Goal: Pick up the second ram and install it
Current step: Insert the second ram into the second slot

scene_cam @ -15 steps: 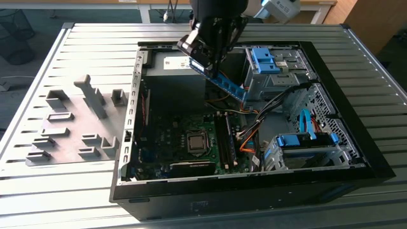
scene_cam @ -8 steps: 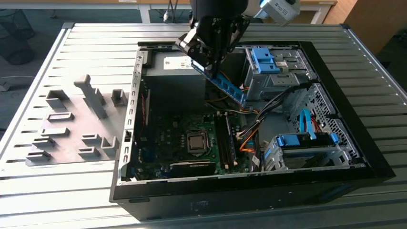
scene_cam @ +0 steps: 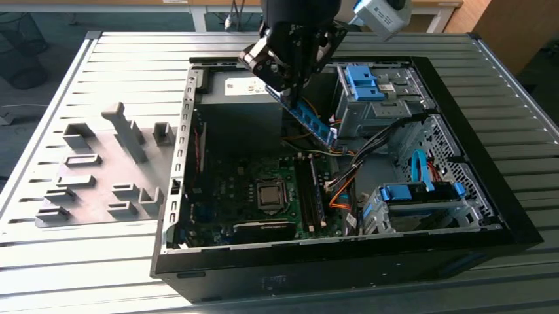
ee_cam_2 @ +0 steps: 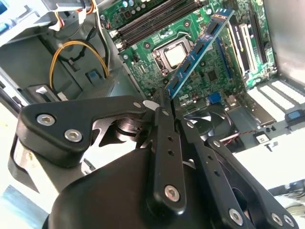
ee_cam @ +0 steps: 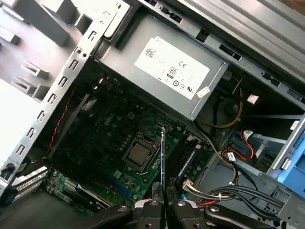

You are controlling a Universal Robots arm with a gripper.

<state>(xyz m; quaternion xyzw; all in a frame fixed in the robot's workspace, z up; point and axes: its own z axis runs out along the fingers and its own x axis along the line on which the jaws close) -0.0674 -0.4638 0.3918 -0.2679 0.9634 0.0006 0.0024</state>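
Note:
My gripper (scene_cam: 291,97) hangs over the open computer case (scene_cam: 179,196), shut on the second ram (scene_cam: 313,121) between its ends. The ram is a long thin blue-green strip with black chips, and it slants down toward the motherboard (scene_cam: 235,190) without touching it. In the second wrist view the ram (ee_cam_2: 200,47) runs out from the gripper (ee_cam_2: 163,98) above the processor socket (ee_cam_2: 175,55). In the first wrist view the ram (ee_cam: 163,160) shows edge-on between the fingers (ee_cam: 151,206). The memory slots (scene_cam: 311,191) lie beside the processor socket (scene_cam: 271,194), below the ram's lower end.
A grey plate with plastic holder blocks (scene_cam: 105,170) lies on the slatted table at the exterior view's left. Inside the case are the power supply (scene_cam: 240,88), blue drive cages (scene_cam: 367,82) (scene_cam: 419,195) and orange cables (scene_cam: 342,186). The case walls rise around the motherboard.

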